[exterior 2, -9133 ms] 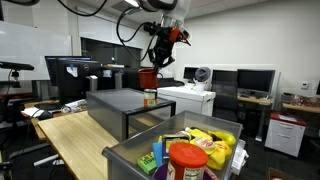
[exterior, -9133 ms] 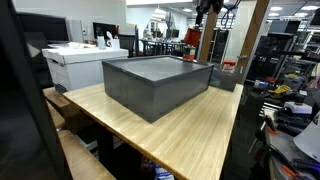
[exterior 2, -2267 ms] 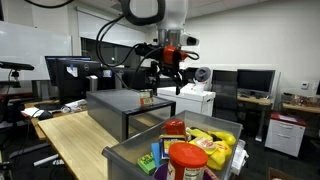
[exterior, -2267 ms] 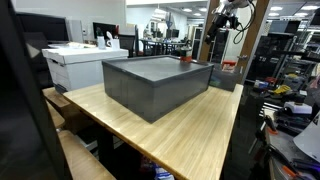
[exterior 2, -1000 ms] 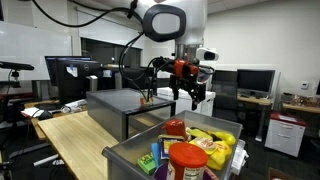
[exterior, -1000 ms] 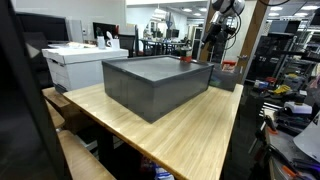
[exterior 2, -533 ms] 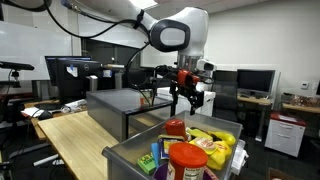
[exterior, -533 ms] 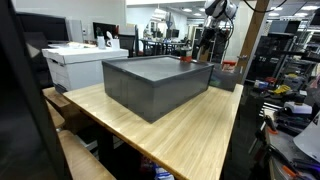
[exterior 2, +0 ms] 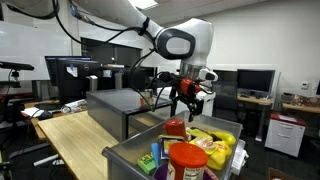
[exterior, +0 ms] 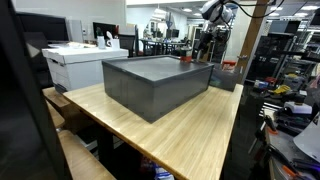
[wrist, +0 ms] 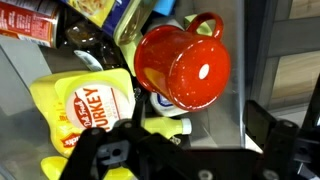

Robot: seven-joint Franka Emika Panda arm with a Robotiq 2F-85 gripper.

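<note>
Pincer (exterior 2: 187, 104) hangs in the air with its fingers wide apart and nothing between them, above the open grey bin (exterior 2: 128, 156) at the near end of the table (exterior 2: 70, 128). Straight below it in the wrist view lies a red mug (wrist: 185, 68), its rounded body towards the camera and its handle on the side away from the pincer. In an exterior view the same mug (exterior 2: 175, 127) shows among the goods in the bin, well clear of the fingertips. Just beside the mug, under one finger (wrist: 108, 152), lies a yellow packet (wrist: 85, 105) that touches the mug's lower edge. Farther out on that side is a red can (wrist: 30, 20). A red-lidded jar (exterior 2: 186, 160) stands nearer the camera than the pincer. Left of the pincer, a large dark box (exterior 2: 118, 103) sits on the table.
</note>
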